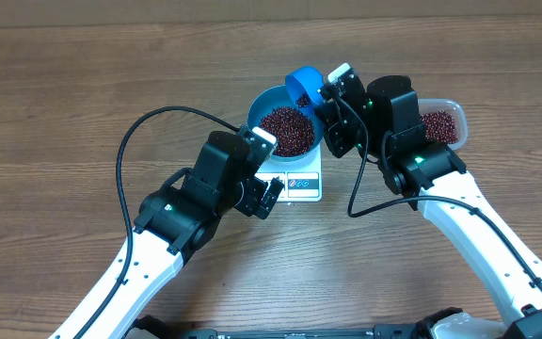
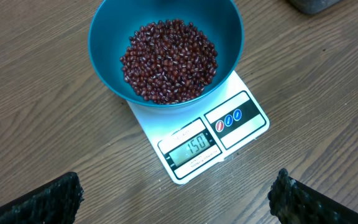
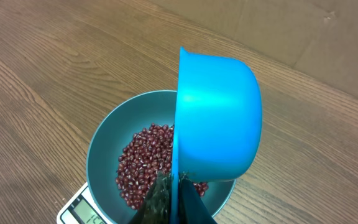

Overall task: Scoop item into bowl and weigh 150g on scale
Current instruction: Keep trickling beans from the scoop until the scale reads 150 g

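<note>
Hovering wide open, the left gripper [image 2: 176,199] sits just before the small white square scale [image 2: 241,118], whose display reads 150; the deep blue round bowl [image 2: 104,50] on it holds glossy red-brown beans [image 2: 169,59]; the right gripper [image 3: 166,202] clamps the tilted blue plastic scoop [image 3: 219,118] over the bowl

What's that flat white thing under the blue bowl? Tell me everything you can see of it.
It is a flat, square kitchen scale, white and plastic-looking. One edge carries a grey display reading 150 and a dark panel with three small round buttons. It lies level on the wooden table, with the blue bowl of beans sitting on its other half.
</note>
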Tool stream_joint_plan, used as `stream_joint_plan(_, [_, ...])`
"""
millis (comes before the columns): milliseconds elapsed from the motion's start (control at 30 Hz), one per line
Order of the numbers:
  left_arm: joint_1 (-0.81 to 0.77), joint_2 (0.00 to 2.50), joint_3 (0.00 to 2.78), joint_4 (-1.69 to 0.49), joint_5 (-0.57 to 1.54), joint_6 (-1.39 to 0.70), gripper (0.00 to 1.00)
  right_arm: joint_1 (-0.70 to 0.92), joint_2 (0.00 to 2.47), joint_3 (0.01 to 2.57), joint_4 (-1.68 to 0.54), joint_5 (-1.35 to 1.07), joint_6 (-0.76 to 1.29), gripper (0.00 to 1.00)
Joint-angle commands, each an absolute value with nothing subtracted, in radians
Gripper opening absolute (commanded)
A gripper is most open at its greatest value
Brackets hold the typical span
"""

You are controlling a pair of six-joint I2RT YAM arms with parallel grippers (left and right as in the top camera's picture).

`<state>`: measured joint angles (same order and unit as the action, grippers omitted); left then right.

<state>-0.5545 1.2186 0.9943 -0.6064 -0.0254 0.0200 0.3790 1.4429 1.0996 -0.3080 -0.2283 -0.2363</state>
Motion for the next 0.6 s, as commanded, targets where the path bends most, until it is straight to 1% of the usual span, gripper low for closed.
stream_joint_plan(0, [-0.550,1.222,0.992,-0.606,-0.010,0.007,1.00,0.371,1.450,1.125,-0.307,-0.226,-0.236,0.04])
stream_joint_plan(567, [-0.550,1.222,0.992,-0.606,-0.010,0.007,0.99,0.371,1.450,1.125,-0.328,-0.226,-0.236,0.04])
